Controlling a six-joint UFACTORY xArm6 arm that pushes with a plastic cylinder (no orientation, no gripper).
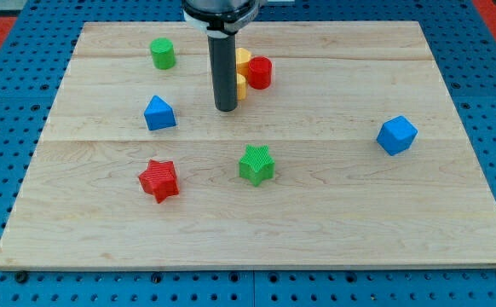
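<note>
My tip (225,107) rests on the board just left of and below the yellow heart block (240,86), which the rod partly hides. Behind that block sits a yellow hexagonal block (243,58), also partly hidden, with the red cylinder (260,72) pressed against its right side. The blue block with a peaked top (158,112) lies to the tip's left. Below the tip stands the green star (256,163).
A green cylinder (163,53) stands near the view's top left. The red star (158,179) lies at lower left. A blue cube-like block (396,135) sits far right. The wooden board (256,230) lies on a blue pegboard.
</note>
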